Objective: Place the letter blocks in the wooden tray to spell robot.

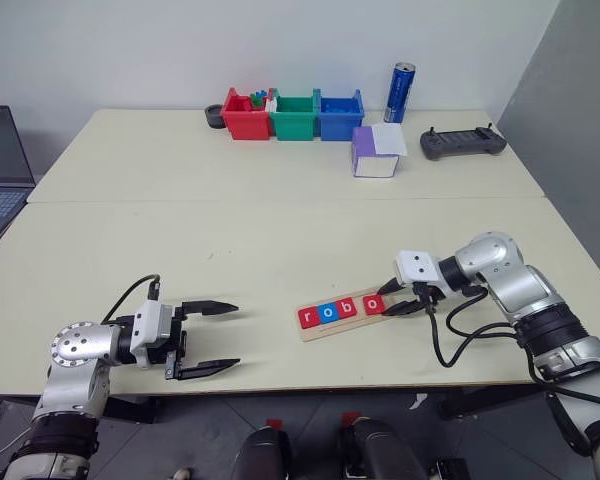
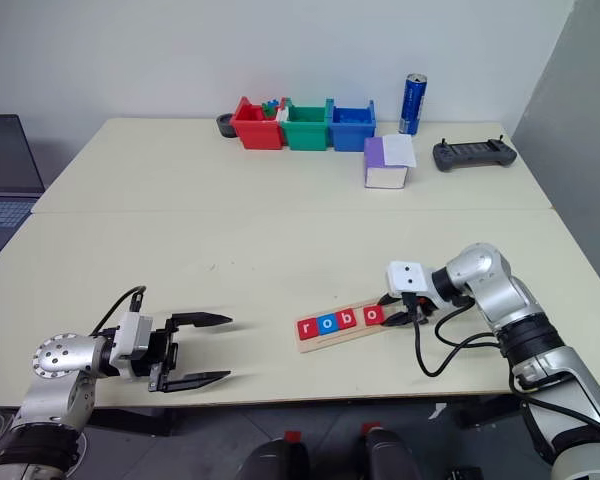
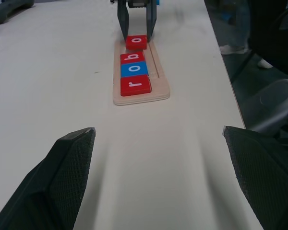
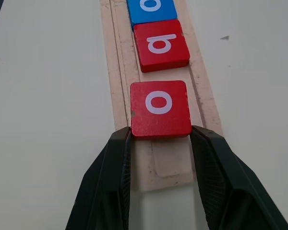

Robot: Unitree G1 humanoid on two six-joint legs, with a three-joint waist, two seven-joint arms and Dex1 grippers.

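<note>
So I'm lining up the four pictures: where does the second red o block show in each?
Left eye: red o block, at right gripper.
Right eye, right end of the row.
Left wrist, far end of wooden tray.
Right wrist, between the fingers.
Shared landmark: red b block.

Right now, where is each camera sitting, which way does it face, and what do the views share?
Head cameras: above, looking down over the table; both arms show.
Left wrist: low, facing along the wooden tray; open left gripper below.
Right wrist: close over the tray's end; right gripper clamps a red o block.
Shared: tray and the tiles r, o, b, o.
</note>
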